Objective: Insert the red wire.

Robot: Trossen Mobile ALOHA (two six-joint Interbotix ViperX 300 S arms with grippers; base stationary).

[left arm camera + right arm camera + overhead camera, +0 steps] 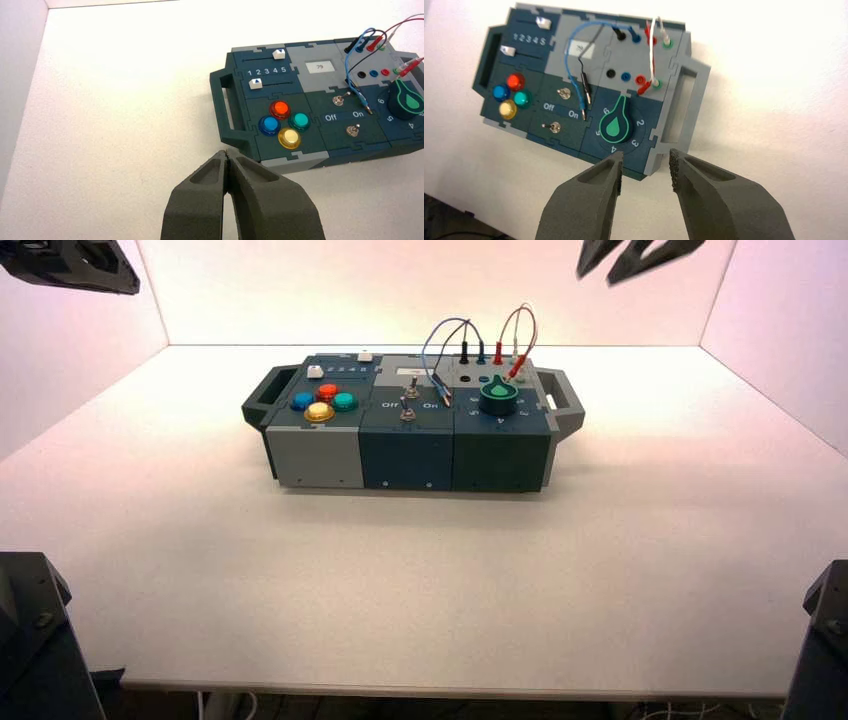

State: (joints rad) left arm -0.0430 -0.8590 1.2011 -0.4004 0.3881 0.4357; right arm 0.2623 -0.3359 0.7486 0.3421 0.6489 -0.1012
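Currently, in high view: see right gripper up at top right, left gripper idle at top left, red wire arched over box's right rear.
Left wrist view: find left gripper closed.
Right wrist view: find right gripper open; trace red wire from rear red socket to loose-looking plug, tilted between front red socket and knob.

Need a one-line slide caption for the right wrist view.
Open right gripper short of the button-and-slider box; red wire's loose plug lies beside the empty red socket.
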